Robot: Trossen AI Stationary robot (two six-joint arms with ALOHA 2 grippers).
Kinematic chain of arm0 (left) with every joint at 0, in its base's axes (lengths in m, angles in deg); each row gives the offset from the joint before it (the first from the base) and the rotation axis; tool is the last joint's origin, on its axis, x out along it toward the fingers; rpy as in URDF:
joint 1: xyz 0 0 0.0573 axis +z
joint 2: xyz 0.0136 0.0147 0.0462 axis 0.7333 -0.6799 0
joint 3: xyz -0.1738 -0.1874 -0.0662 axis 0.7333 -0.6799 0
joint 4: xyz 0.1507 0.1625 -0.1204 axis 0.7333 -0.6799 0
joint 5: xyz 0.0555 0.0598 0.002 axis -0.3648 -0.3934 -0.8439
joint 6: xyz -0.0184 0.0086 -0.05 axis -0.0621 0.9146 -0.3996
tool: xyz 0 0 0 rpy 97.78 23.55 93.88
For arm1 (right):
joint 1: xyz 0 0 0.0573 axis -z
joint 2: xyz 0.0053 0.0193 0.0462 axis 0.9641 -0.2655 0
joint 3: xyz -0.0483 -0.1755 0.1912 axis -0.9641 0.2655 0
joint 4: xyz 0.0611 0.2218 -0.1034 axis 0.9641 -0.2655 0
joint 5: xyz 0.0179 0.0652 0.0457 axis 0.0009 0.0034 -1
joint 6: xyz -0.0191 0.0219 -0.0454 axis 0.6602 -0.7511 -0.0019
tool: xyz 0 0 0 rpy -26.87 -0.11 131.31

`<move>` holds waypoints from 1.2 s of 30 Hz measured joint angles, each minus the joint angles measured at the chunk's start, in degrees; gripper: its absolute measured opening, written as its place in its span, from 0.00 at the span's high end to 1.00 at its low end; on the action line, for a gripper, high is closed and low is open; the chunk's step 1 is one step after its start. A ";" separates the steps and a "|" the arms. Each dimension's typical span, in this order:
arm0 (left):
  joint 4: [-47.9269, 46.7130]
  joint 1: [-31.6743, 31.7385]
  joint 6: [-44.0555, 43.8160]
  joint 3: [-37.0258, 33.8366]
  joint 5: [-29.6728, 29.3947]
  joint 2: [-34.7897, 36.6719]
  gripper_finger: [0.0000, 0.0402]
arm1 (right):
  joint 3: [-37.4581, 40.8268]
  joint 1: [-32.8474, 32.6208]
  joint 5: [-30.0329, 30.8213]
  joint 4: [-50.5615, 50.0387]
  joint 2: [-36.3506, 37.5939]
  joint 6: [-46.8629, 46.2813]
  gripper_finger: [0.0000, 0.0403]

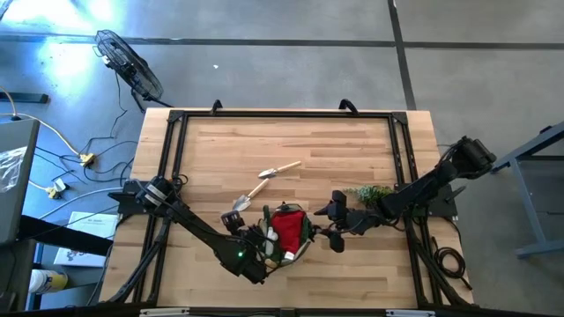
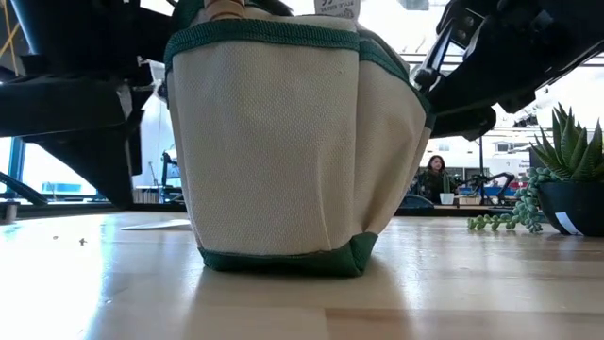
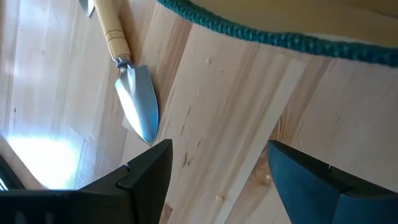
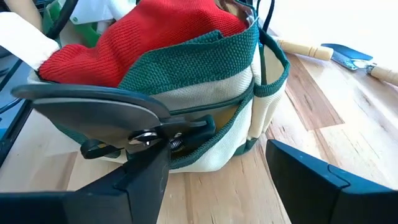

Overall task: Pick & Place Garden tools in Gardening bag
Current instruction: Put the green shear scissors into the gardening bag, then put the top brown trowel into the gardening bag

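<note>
The gardening bag [image 1: 286,236], cream canvas with a green rim [image 4: 205,59], stands on its base near the table's front edge. A red glove bundle [image 4: 143,37] fills its top. Black pruning shears [image 4: 106,109] stick out of a side pocket on the bag's right side. Two wooden-handled trowels [image 1: 278,170] [image 1: 247,195] lie flat on the table beyond the bag. My left gripper [image 3: 217,174] is open at the bag's left, above bare wood, with one trowel's blade [image 3: 138,102] just past its fingers. My right gripper [image 4: 217,180] is open at the bag's right, by the shears. My right gripper stands open, slanting down, at the bag's right side. One finger [image 4: 146,171] sits right under the shears' pivot [image 4: 146,138]; whether it touches them I cannot tell. The shears rest in the side pocket.
A leafy green sprig [image 1: 370,192] lies behind my right arm, and a potted plant [image 2: 571,179] stands by it. A black frame [image 1: 176,150] edges the table. Bare wood spreads across the far half.
</note>
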 joint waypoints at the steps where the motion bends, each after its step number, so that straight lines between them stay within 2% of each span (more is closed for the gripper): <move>1: -0.04 0.00 0.00 0.00 0.26 0.00 0.38 | 0.00 -0.02 -0.02 -0.06 0.10 0.00 0.36; 8: -0.10 0.00 0.02 0.00 0.55 0.00 0.38 | 0.00 0.02 -4.84 -1.29 2.20 -1.12 0.36; 17: -1.77 -0.02 0.00 0.04 1.29 0.00 0.38 | -0.02 0.00 -3.84 -13.22 12.40 -4.82 0.36; 23: -7.40 -0.40 -1.16 0.04 6.78 2.44 0.38 | -0.02 -0.41 -4.84 -17.53 17.68 -6.40 0.36; 26: -8.49 -1.32 -1.83 0.02 6.79 4.84 0.38 | -0.02 -1.28 -4.63 -17.59 18.45 -6.36 0.36; 30: -7.84 -2.60 -3.24 0.02 3.47 7.40 0.38 | -0.02 -1.63 -4.57 -17.57 18.44 -6.43 0.36; 36: -11.28 -3.10 -4.13 0.02 4.31 9.05 0.38 | -0.02 -1.64 -4.98 -17.57 18.36 -7.30 0.36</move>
